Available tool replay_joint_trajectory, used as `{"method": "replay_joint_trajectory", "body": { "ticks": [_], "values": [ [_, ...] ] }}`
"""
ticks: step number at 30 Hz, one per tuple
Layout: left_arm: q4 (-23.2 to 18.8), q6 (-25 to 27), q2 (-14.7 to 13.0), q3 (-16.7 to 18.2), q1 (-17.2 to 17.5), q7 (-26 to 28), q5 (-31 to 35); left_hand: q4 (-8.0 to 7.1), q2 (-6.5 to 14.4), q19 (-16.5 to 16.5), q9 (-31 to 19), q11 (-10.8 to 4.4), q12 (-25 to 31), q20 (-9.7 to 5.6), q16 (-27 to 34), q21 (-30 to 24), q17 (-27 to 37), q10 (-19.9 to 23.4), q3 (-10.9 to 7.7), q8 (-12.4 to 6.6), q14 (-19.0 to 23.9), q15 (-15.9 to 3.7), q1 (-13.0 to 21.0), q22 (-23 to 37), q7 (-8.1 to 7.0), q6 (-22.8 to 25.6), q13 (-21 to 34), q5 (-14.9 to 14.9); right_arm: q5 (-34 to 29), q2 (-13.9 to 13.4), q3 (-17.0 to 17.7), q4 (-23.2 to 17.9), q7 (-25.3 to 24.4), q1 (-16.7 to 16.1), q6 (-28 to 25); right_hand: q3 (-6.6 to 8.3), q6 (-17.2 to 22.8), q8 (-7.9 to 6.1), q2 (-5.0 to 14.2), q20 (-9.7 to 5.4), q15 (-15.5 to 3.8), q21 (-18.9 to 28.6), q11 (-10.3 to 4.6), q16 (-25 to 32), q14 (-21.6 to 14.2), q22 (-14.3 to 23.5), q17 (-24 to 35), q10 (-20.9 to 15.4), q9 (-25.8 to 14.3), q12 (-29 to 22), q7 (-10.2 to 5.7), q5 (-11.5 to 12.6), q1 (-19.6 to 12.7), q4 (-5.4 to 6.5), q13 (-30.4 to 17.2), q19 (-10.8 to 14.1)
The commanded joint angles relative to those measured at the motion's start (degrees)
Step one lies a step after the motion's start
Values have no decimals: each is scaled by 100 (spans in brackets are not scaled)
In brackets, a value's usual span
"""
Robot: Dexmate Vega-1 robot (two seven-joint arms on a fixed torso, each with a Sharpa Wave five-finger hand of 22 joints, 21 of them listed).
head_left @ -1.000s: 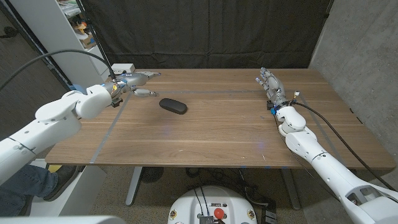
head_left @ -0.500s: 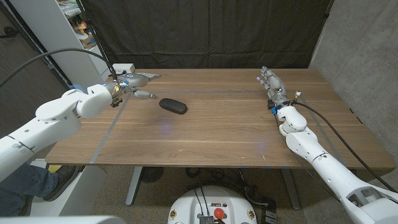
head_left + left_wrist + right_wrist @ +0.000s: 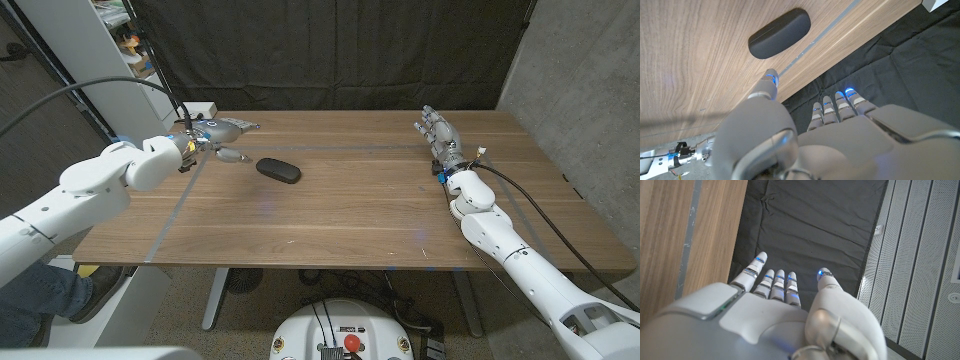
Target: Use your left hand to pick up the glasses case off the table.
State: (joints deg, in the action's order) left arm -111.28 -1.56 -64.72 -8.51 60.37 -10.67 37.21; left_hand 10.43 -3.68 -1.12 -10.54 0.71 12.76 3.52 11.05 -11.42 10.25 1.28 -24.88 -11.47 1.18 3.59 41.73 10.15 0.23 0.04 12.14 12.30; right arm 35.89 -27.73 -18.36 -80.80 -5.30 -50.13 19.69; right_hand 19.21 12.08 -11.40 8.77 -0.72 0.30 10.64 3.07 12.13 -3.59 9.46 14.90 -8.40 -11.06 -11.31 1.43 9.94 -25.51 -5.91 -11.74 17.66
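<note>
The glasses case (image 3: 278, 170) lies on the wooden table (image 3: 340, 215), toward the robot's left side and a bit back from the middle. It is dark and long, like a smooth pebble. Its long way runs across the table, with the end nearer the middle tipped a little toward the robot.

The left hand (image 3: 218, 134) is just beside the case, on the side away from the table's middle and a little farther back. Its fingers are spread and hold nothing. It floats well above the wood. In the left wrist view, the case (image 3: 779, 33) lies past the thumb tip, close but not touching. So the hand has to go down, sideways toward the middle, and a bit toward the robot, to get its fingers around the case.

The right hand (image 3: 440, 137) is well apart, far over on the other side of the table. Its fingers are straight and close side by side, and it holds nothing.

Since a second ago, the left hand has slid a little closer to the case. The case has not moved. The right hand has stayed where it was.
</note>
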Motion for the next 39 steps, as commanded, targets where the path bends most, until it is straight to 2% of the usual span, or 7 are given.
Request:
{"method": "replay_joint_trajectory", "body": {
  "ticks": [1, 15, 22, 27, 31, 39],
  "values": [
    [103, -138, -138, -261, -315, -155, 305, -43, -66, 23, -12, 30, -7, 89, -10, 8, 32, -77, -1, 32, -30, 54, 21, 11, -2, -87, 20, 30, 33, 0, 13, -46, -4, -50, -2, -17, 48, -21, 6, 31, 6, 47, -8, 54, -60, 29, 4, -61, -10, -54, -6, 38, -31, 13, 6, 23],
    [191, -295, -84, -713, -864, -558, 513, -95, -175, 1, -14, 65, -24, 216, -23, -3, 35, -165, 72, 73, -75, 133, 1, 16, -38, -213, 37, 55, 95, 41, 36, 14, 47, -54, 65, -22, 52, -19, 5, 33, 10, 46, -12, 55, -63, 29, -4, -65, -10, -53, -15, 37, -25, 15, 8, 24],
    [204, -396, -50, -870, -1104, -823, 485, -127, -237, -211, -16, 122, -9, 259, 2, -80, 36, -168, 125, 56, -11, 189, -11, 20, -29, -200, 51, 84, 133, 80, 38, 79, 98, -22, 101, -25, 55, -18, 5, 31, 12, 44, -14, 54, -61, 29, -8, -70, -10, -53, -10, 37, -23, 15, 8, 22],
    [221, -441, -19, -958, -1251, -982, 488, -137, -266, -294, -16, 154, 7, 363, 9, -104, 36, -149, 150, 39, 16, 198, -7, 22, -38, -164, 57, 105, 157, 112, 42, 129, 134, 6, 136, -25, 53, -16, 7, 37, 11, 45, -12, 55, -62, 29, -11, -73, -10, -53, -12, 37, -23, 15, 9, 26],
    [300, -498, 44, -1082, -1407, -1071, 554, -146, -290, -351, -16, 155, 22, 434, 13, -116, 36, -128, 171, 15, 36, 200, -2, 23, -111, -100, 63, 125, 179, 136, 45, 157, 141, 7, 143, -25, 53, -16, 9, 41, 10, 44, -10, 55, -61, 29, -12, -82, -10, -56, -10, 37, -22, 15, 9, 23],
    [517, -634, 190, -1340, -1668, -1078, 750, -155, -308, -325, -17, 132, 46, 421, 14, -96, 36, -81, 192, 14, 49, 170, 3, 24, -117, -88, 68, 145, 201, 148, 66, 170, 124, -11, 146, -27, 57, -15, 7, 45, 10, 43, -15, 56, -65, 29, -18, -60, -10, -46, -8, 37, -23, 13, 10, 23]
  ]
}}
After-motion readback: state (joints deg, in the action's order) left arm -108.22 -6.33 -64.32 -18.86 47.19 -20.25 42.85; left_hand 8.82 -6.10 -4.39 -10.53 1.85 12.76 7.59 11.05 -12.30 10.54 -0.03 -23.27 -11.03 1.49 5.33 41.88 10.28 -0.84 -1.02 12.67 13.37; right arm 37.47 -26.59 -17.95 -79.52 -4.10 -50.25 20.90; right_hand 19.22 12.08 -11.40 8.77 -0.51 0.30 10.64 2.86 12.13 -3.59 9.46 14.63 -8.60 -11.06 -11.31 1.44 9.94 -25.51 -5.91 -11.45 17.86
